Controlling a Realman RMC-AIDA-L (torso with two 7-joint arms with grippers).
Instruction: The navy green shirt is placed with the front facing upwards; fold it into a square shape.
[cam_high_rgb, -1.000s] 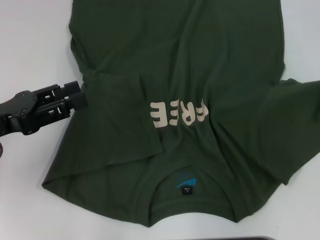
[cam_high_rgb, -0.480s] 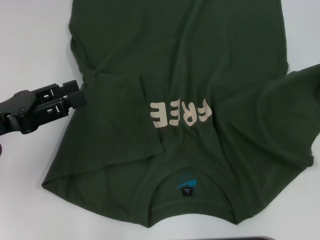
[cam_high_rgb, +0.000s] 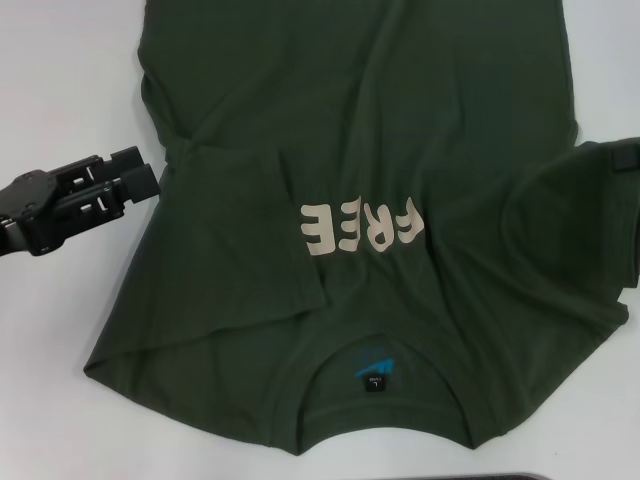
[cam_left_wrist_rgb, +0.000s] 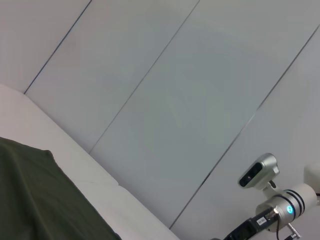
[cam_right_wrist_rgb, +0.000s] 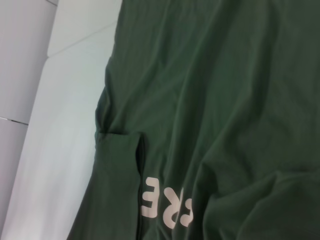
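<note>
The navy green shirt (cam_high_rgb: 380, 120) lies front up on the white table (cam_high_rgb: 60, 80), collar toward me. Its cream letters "FREE" (cam_high_rgb: 362, 227) and blue neck label (cam_high_rgb: 373, 367) show. The sleeve on my left (cam_high_rgb: 240, 230) is folded in over the body. The sleeve on my right (cam_high_rgb: 590, 230) is held up by my right gripper. My left gripper (cam_high_rgb: 140, 172) is open and empty, just off the shirt's left edge. Only a dark tip of my right gripper (cam_high_rgb: 625, 158) shows over the right sleeve. The right wrist view shows the shirt (cam_right_wrist_rgb: 215, 90), and the left wrist view shows a corner of it (cam_left_wrist_rgb: 40, 200).
Bare white table lies left of the shirt and at the far right corner (cam_high_rgb: 605, 60). A dark strip (cam_high_rgb: 510, 477) shows at the near table edge. The left wrist view shows a grey panelled wall (cam_left_wrist_rgb: 175, 100) and my right arm with its wrist camera.
The shirt's cloth, creased over the letter F a second ago, has been drawn back out to the right, and all letters show. My left gripper has barely moved from the shirt's edge.
</note>
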